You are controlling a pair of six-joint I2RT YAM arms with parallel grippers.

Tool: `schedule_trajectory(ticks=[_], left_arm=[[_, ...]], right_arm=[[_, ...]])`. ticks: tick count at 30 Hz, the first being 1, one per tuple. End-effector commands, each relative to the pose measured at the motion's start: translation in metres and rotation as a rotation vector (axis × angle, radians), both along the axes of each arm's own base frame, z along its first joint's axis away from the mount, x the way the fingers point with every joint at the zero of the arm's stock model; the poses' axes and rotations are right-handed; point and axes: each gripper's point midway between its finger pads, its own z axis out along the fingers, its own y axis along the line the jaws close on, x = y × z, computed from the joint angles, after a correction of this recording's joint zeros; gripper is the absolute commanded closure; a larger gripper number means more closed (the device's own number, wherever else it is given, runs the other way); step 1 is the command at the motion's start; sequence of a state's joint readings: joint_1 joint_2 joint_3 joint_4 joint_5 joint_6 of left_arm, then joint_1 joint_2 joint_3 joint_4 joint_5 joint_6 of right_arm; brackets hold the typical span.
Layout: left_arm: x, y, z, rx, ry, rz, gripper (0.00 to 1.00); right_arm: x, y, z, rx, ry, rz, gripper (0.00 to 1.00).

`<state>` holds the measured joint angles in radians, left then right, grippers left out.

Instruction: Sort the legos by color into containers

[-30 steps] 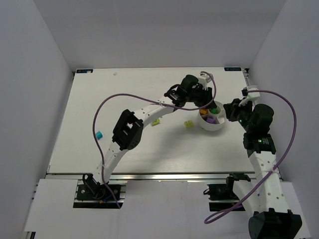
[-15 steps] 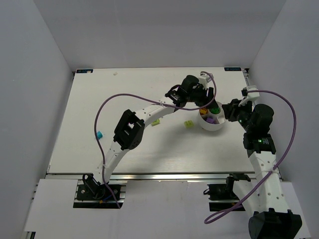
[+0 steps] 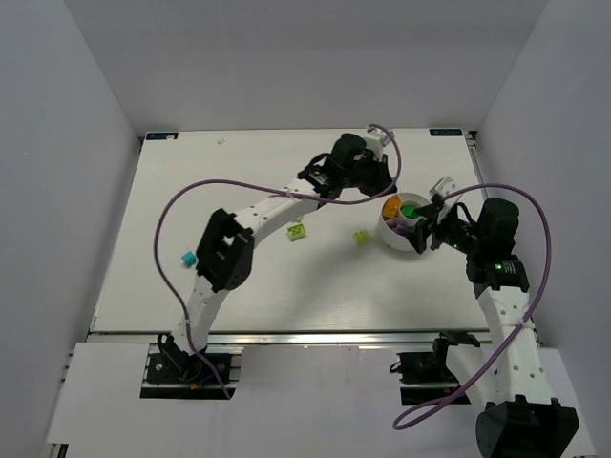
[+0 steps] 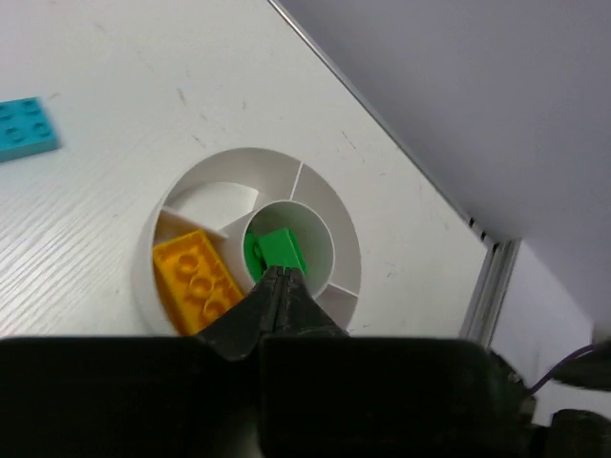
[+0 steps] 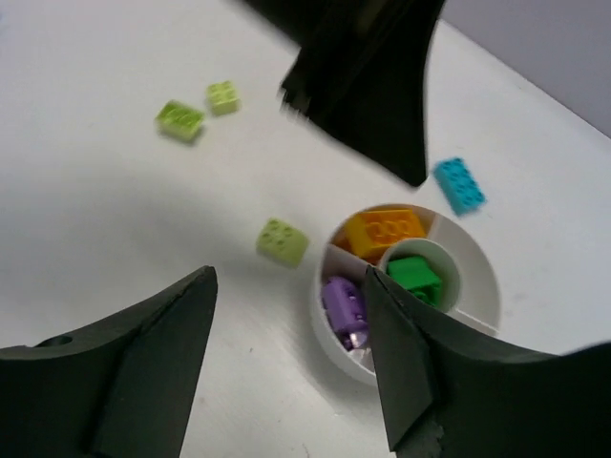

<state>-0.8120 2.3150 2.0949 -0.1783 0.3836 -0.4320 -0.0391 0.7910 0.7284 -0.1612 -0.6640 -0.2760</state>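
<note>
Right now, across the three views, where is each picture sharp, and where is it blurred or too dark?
Right wrist view: the left gripper is a dark blur; the bowl and lime brick are sharp. Left wrist view: bowl crisp, its own fingers black and featureless. Top view: evenly lit, sharp, only soft shadows.

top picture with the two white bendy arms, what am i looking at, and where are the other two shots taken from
Two robot arms are bolted to a table. The wide picture looks down from above; the other two come from a camera on each wrist. The left gripper is shut and holds nothing, above a divided white bowl. The right gripper is open and empty. In the bowl lie an orange brick, a green brick and a purple brick. Lime bricks and cyan bricks lie loose on the table.
</note>
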Motion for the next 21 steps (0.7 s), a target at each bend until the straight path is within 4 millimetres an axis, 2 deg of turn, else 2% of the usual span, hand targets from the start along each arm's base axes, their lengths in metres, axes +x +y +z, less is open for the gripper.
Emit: schedule_trajectory(ticks=[1, 2, 3, 4, 5, 6, 7, 8, 9, 10, 11, 12, 13, 14, 15, 16, 17, 18, 19, 20, 21], left_arm=[[0.007, 0.078, 0.116, -0.044, -0.174, 0.164, 1.00], [0.004, 0.098, 0.115, -0.002, -0.182, 0.198, 1.00], [-0.004, 0.130, 0.149, -0.012, -0.237, 0.269, 1.00], [-0.008, 0.155, 0.115, 0.070, -0.196, 0.309, 1.00], [-0.015, 0.178, 0.106, 0.125, -0.196, 0.341, 0.83], [-0.027, 0.212, 0.132, 0.124, -0.251, 0.419, 0.68], [-0.035, 0.243, 0.087, 0.255, -0.225, 0.466, 0.50], [-0.046, 0.260, 0.079, 0.295, -0.234, 0.485, 0.33], [-0.062, 0.286, 0.095, 0.296, -0.281, 0.531, 0.18], [-0.075, 0.300, 0.085, 0.329, -0.284, 0.529, 0.15], [-0.091, 0.317, 0.044, 0.424, -0.251, 0.506, 0.12], [-0.106, 0.334, 0.054, 0.402, -0.290, 0.531, 0.08], [-0.114, 0.344, 0.044, 0.418, -0.291, 0.539, 0.07], [-0.121, 0.353, 0.037, 0.425, -0.296, 0.552, 0.07], [-0.130, 0.365, 0.011, 0.467, -0.280, 0.562, 0.05], [-0.133, 0.379, 0.019, 0.443, -0.317, 0.618, 0.05], [-0.136, 0.386, 0.014, 0.447, -0.324, 0.643, 0.04], [-0.139, 0.393, 0.004, 0.454, -0.326, 0.660, 0.02], [-0.142, 0.396, 0.016, 0.406, -0.353, 0.684, 0.02], [-0.144, 0.397, 0.021, 0.384, -0.361, 0.689, 0.02], [-0.145, 0.398, 0.026, 0.366, -0.370, 0.696, 0.02]], right_arm=[[-0.042, 0.033, -0.003, -0.160, -0.152, 0.418, 0.31], [-0.052, 0.041, -0.004, -0.162, -0.181, 0.509, 0.29], [-0.055, 0.042, -0.008, -0.190, -0.207, 0.554, 0.25], [-0.065, 0.043, -0.016, -0.212, -0.191, 0.600, 0.22], [-0.059, 0.043, -0.024, -0.303, -0.279, 0.663, 0.15], [-0.057, 0.042, -0.030, -0.339, -0.287, 0.692, 0.14], [-0.056, 0.047, -0.042, -0.403, -0.285, 0.784, 0.13], [-0.051, 0.047, -0.046, -0.430, -0.267, 0.807, 0.13], [-0.046, 0.051, -0.048, -0.446, -0.244, 0.834, 0.13], [-0.038, 0.051, -0.051, -0.476, -0.218, 0.844, 0.14], [-0.025, 0.058, -0.057, -0.547, -0.200, 0.881, 0.15], [-0.015, 0.059, -0.059, -0.578, -0.183, 0.872, 0.15], [-0.006, 0.060, -0.061, -0.610, -0.174, 0.863, 0.15], [0.003, 0.072, -0.067, -0.676, -0.171, 0.892, 0.15], [0.009, 0.073, -0.075, -0.695, -0.141, 0.880, 0.15], [0.018, 0.078, -0.069, -0.714, -0.144, 0.873, 0.16], [0.024, 0.083, -0.084, -0.749, -0.090, 0.889, 0.16], [0.028, 0.092, -0.079, -0.763, -0.069, 0.900, 0.18], [0.034, 0.093, -0.083, -0.785, -0.038, 0.893, 0.19], [0.039, 0.095, -0.101, -0.830, 0.021, 0.903, 0.20], [0.045, 0.099, -0.102, -0.855, 0.029, 0.900, 0.20]])
